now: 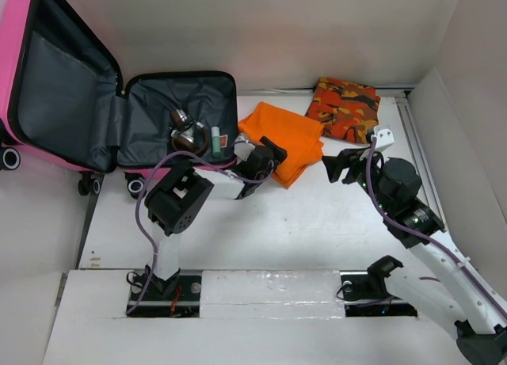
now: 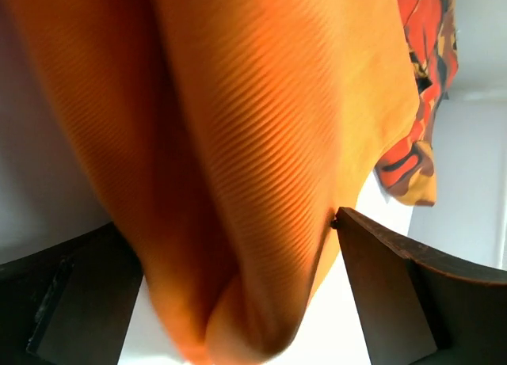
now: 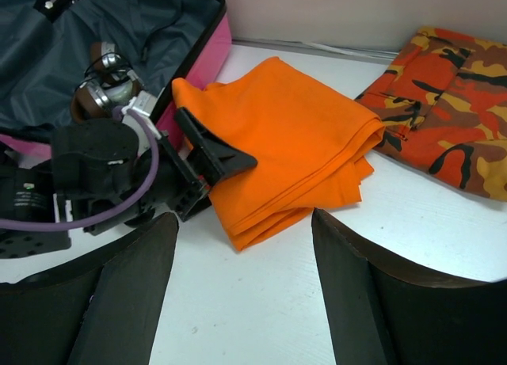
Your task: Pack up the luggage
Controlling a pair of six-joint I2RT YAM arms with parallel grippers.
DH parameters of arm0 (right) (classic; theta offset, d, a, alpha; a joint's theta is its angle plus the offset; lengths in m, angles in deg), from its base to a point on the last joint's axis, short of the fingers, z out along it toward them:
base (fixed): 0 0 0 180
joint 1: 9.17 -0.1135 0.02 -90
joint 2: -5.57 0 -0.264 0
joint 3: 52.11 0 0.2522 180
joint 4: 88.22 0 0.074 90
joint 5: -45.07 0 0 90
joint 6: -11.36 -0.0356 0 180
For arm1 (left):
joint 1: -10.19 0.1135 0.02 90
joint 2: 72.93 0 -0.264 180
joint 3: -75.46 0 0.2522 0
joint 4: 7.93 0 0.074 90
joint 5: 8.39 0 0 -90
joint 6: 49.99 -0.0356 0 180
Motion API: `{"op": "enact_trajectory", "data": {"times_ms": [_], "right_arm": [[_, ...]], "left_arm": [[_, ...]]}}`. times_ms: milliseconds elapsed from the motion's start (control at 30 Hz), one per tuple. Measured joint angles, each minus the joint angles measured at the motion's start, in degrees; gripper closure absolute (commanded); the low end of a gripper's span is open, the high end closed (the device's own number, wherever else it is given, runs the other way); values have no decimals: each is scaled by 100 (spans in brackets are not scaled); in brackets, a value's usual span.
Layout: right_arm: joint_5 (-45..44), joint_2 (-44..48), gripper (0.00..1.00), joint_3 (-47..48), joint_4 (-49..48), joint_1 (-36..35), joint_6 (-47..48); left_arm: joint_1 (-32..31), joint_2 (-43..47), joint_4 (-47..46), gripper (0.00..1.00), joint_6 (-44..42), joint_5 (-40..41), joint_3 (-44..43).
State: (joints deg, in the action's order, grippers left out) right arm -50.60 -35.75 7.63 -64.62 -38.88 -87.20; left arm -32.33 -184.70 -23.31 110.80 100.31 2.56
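The luggage (image 1: 47, 88), a hot-pink suitcase with dark grey lining, lies open at the far left, its lid standing up; it also shows in the right wrist view (image 3: 207, 44). A folded orange cloth (image 1: 289, 135) lies just right of it. My left gripper (image 1: 272, 155) is open, its jaws straddling the cloth's near left edge. In the left wrist view the cloth (image 2: 261, 127) fills the gap of the left gripper (image 2: 230, 222). In the right wrist view one finger (image 3: 214, 147) lies on top of the cloth (image 3: 293, 135). My right gripper (image 1: 339, 165) is open and empty, right of the cloth, over bare table (image 3: 243, 218).
A folded orange camouflage cloth (image 1: 344, 108) lies at the back right, also in the right wrist view (image 3: 444, 96). Headphones (image 1: 184, 127) and a green-and-white tube (image 1: 215, 140) lie in the suitcase base. White walls close in the table at the back and the right.
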Motion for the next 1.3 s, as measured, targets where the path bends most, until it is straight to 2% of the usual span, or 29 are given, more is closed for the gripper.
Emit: {"op": "enact_trajectory", "data": {"times_ms": [67, 100, 200, 233, 500, 633, 733, 867, 933, 1000, 1133, 1200, 1300], "right_arm": [[13, 2, 26, 0, 0, 0, 2], [13, 7, 26, 0, 0, 0, 2], [15, 35, 26, -2, 2, 0, 2], [15, 57, 26, -4, 0, 0, 2], [39, 361, 26, -7, 2, 0, 2], [39, 417, 26, -7, 0, 0, 2], [44, 413, 26, -7, 2, 0, 2], [52, 415, 26, -4, 2, 0, 4], [57, 411, 26, -4, 2, 0, 4], [59, 402, 26, -4, 4, 0, 4], [90, 376, 26, -4, 4, 0, 4], [103, 372, 26, -4, 4, 0, 4], [129, 372, 26, -4, 2, 0, 7]], "left_arm": [[0, -177, 0, 10, 44, 24, -223], [0, -240, -13, 41, 59, 46, -293], [22, -350, -133, 77, -76, 44, -258], [31, -358, -238, 99, -170, 26, -216], [330, -393, -557, 100, -645, -614, -162], [367, -393, 22, 100, -1307, -970, -684], [428, -588, 1344, 100, -2076, -1392, -2162], [669, -1209, 2841, 100, -3091, -2153, -5051], [970, -1521, 3386, 100, -3447, -2736, -6404], [1563, -1639, 3598, 100, -3615, -3595, -7246], [2728, -1554, 3547, 100, -3657, -4686, -7298], [3373, -1436, 3552, 100, -3810, -4935, -6900], [4166, -1043, 3469, 100, -4068, -5071, -5613]]}}
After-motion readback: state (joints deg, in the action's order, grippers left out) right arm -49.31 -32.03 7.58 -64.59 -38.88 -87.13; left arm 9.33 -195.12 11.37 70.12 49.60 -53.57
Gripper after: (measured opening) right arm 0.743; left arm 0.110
